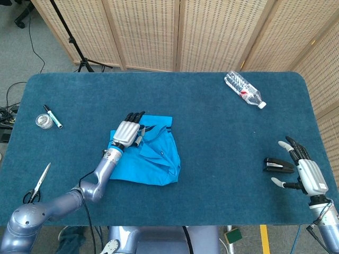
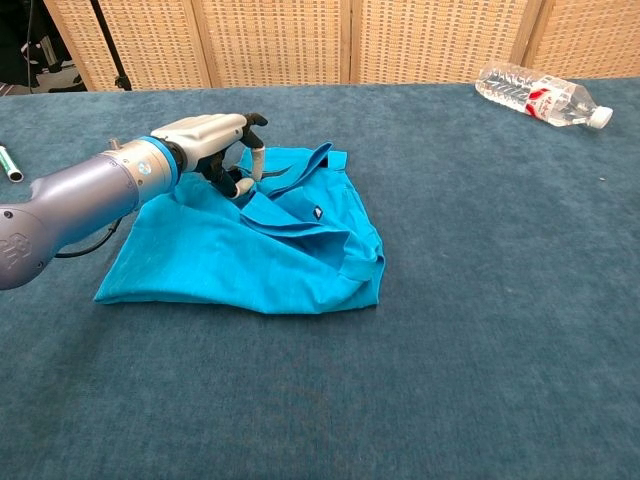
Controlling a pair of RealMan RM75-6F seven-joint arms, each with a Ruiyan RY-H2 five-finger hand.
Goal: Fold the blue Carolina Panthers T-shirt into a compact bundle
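Dark teal carpeted tabletop [image 1: 212, 159] is carrying the partly folded blue cotton T-shirt [image 2: 260, 250] left of centre. Left hand [image 2: 215, 140] is curling over its far-left corner, presumably gathering fabric; actual pinching cannot be told. Right hand [image 1: 303, 169] is idling, fingers apart, beside a black stapler [image 1: 276, 165].

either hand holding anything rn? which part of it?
Left hand: fingers curled down onto the T-shirt at its far edge by the collar; a closed grip cannot be told. Right hand holds nothing, fingers spread beside a black stapler.
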